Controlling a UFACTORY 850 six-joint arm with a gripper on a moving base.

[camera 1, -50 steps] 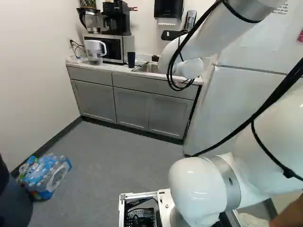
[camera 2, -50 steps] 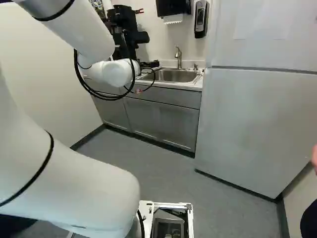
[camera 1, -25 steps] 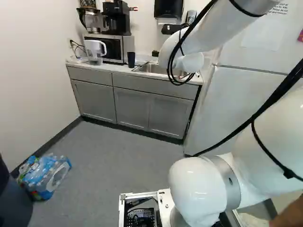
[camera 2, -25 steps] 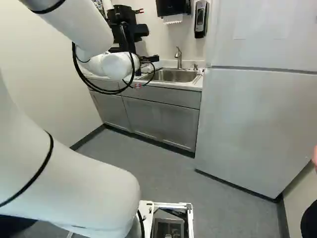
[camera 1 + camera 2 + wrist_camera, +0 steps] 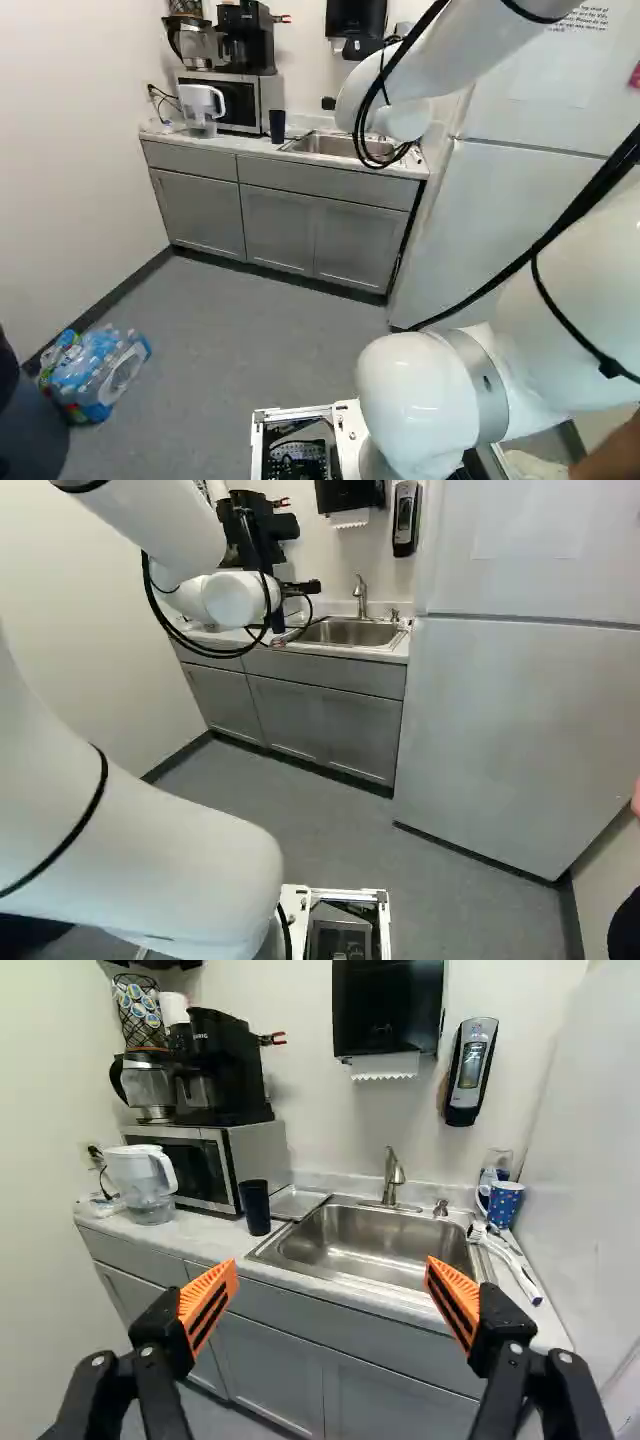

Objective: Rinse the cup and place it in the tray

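Observation:
My gripper [image 5: 300, 587] shows in part in the right base view, past the wrist and above the counter at the sink's left. In the wrist view the gripper [image 5: 332, 1303] is open, its orange pads wide apart with nothing between them. Ahead of it on the counter, a dark cup [image 5: 255, 1207] stands upright beside the microwave, also seen in the left base view as a dark cup [image 5: 277, 126]. A shallow metal tray [image 5: 297, 1202] lies between this cup and the sink [image 5: 375, 1243]. A blue dotted mug [image 5: 503, 1203] stands across the sink.
The faucet [image 5: 392, 1175] rises behind the sink. A brush [image 5: 505, 1255] lies near the dotted mug. The water pitcher [image 5: 143, 1182] and microwave [image 5: 212, 1165] are past the dark cup. A fridge [image 5: 510, 730] flanks the counter; bottled water [image 5: 95, 370] sits on the floor.
The gripper and wrist have risen relative to the counter, showing more of the sink in the left base view. The base and the dark cup have stayed put.

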